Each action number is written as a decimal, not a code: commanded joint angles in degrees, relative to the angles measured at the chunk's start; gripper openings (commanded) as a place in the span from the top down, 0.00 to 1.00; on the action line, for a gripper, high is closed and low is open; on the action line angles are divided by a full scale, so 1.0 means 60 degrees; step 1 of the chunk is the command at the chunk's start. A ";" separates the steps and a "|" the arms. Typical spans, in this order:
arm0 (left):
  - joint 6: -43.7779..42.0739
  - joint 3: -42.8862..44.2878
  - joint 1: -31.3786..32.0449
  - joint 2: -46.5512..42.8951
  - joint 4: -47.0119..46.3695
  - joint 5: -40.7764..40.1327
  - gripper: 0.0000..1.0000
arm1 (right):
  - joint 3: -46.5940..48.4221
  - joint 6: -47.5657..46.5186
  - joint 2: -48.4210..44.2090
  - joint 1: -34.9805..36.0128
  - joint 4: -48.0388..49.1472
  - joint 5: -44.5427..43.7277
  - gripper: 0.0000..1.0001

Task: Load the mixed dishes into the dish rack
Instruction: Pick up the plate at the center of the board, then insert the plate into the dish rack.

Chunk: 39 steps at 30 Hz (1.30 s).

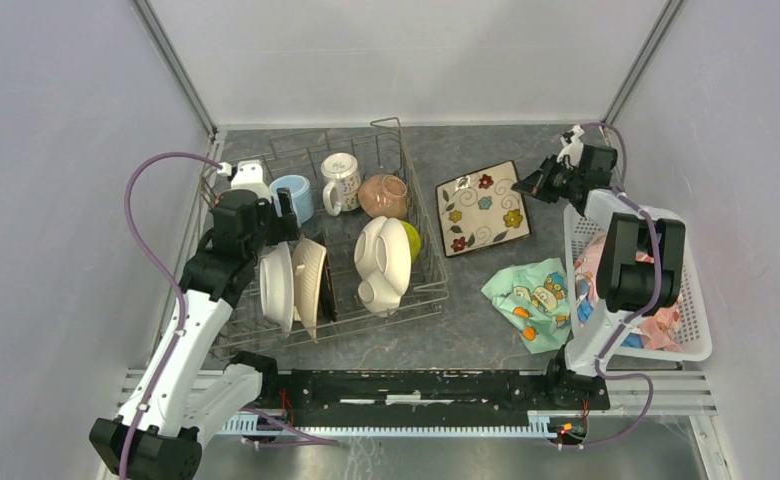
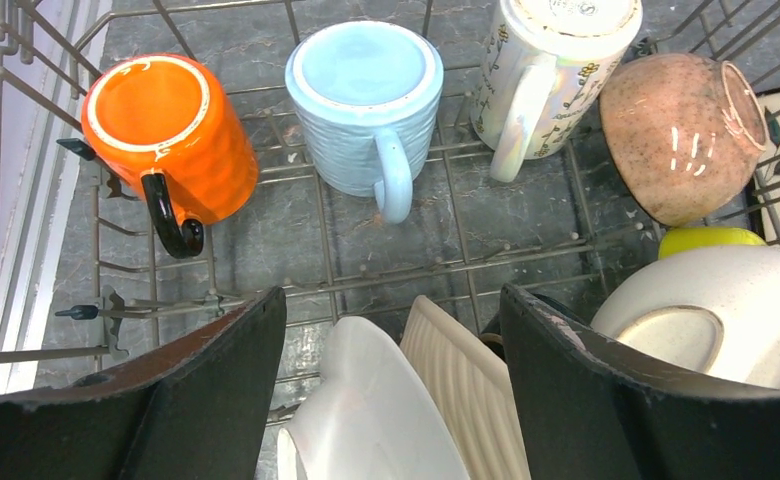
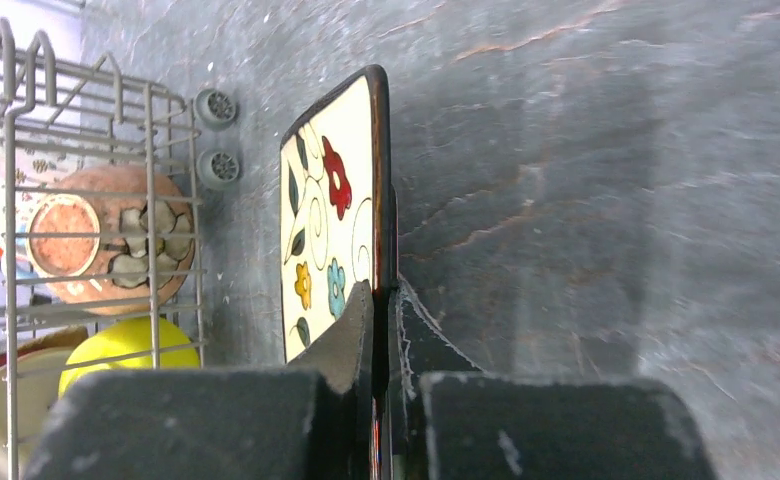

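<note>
Clenching the right claw on the right edge of the square cream flower-painted plate. Held tilted, face up, over the grey bench, just right of the grey wire dish rack, edges slightly askew to it. Facing the rack's raised right wall, with the speckled tan bowl and lime-green bowl just inside. Bordering a teal patterned cloth on the near side. Holding the left claw released above upright white plates.
</note>
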<state>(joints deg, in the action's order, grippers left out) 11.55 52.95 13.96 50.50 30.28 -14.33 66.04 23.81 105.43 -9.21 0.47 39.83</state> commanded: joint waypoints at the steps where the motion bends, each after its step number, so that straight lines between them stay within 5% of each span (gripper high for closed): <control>1: 0.0632 0.0234 -0.0043 -0.0394 -0.0329 0.0607 0.17 | -0.0413 0.1024 -0.1195 -0.0234 0.1018 0.0035 1.00; 19: -0.0009 0.0296 -0.0041 -0.0637 -0.0677 0.1196 0.19 | -0.3300 0.6158 -0.2921 -0.1391 0.5779 0.0013 1.00; 30: -0.0215 0.1200 -0.0041 -0.0309 -0.0572 0.0985 0.19 | -0.3776 0.7139 -0.3416 -0.1528 0.7171 0.0005 1.00; 39: 0.0663 0.3765 -0.0041 0.1049 0.0435 0.2953 0.16 | -0.3242 0.7667 -0.4283 -0.1676 0.6564 -0.0541 1.00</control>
<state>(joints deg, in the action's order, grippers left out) 12.86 68.75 13.96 55.94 31.70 -2.57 41.30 61.28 86.13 -18.65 29.78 34.41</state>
